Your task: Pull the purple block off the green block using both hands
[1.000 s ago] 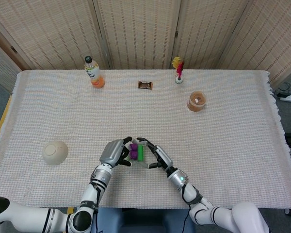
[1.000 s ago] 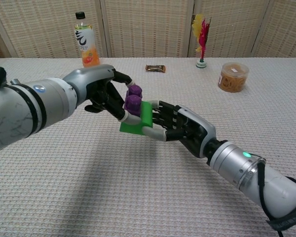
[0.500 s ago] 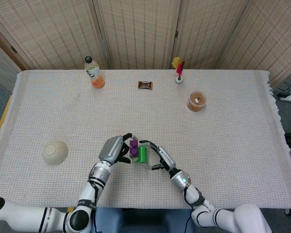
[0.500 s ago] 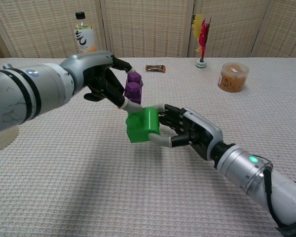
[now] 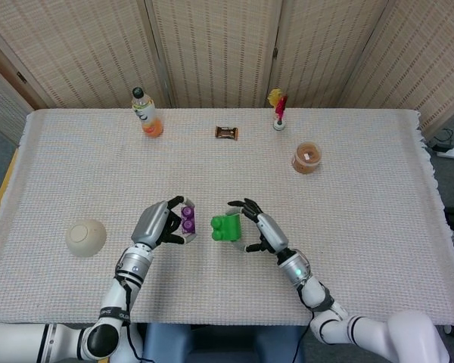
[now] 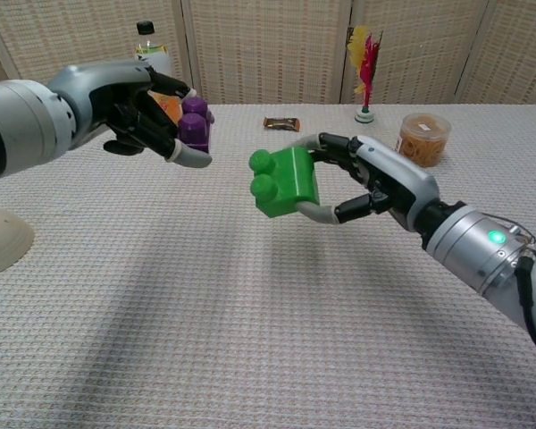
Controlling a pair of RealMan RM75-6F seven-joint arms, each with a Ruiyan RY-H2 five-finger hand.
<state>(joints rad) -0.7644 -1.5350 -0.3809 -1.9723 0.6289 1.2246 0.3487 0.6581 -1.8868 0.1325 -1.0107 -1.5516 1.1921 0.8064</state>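
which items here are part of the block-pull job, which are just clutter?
Job:
purple block, held in left hand
green block, held in right hand; the blocks are apart

Clutter:
orange drink bottle
snack bar
feather shuttlecock
lidded tub
cream bowl

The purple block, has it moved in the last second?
Yes. The purple block, held in the left hand, went left, off the green block, toward the bowl.
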